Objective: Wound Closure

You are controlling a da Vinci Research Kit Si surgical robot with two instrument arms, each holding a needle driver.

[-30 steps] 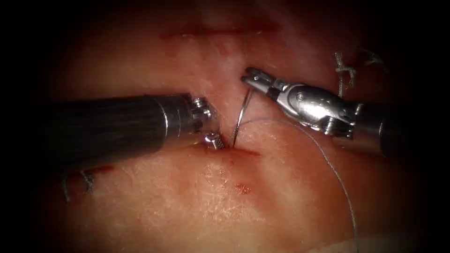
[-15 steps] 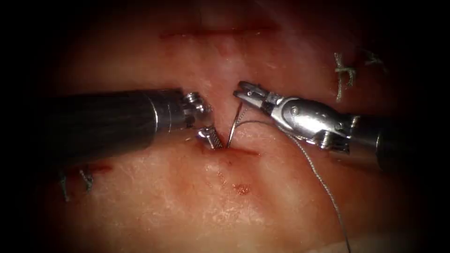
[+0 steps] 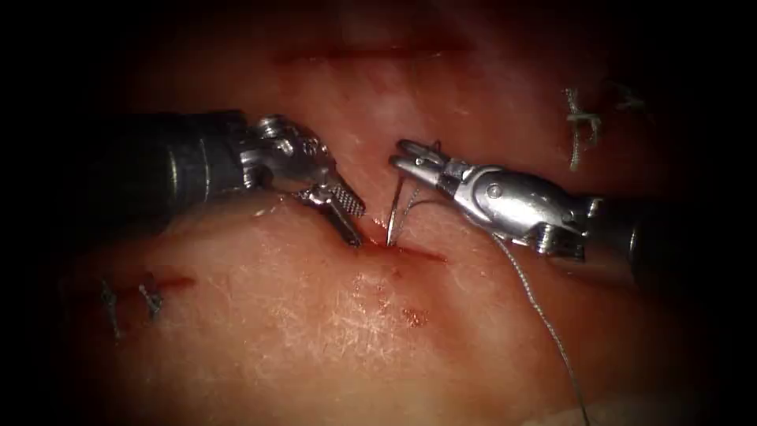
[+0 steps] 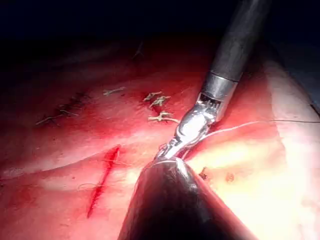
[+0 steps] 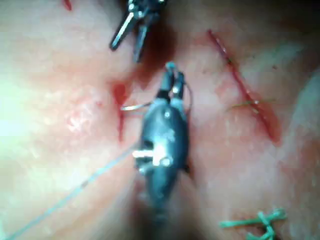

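Needle [image 3: 397, 207] upright, tip in tissue [image 3: 315, 331], right tool [image 3: 414, 158] gripping

Both tools have dark, matte shafts ending in polished silver collars. The left tool [image 3: 341, 214] carries serrated slim jaws; the right tool [image 3: 412, 160] a rounded silver wrist with a pivot screw.

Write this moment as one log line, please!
right tool: holds needle near tail | needle tip in tissue at cut | left tool: open, holds nothing | thread trails right
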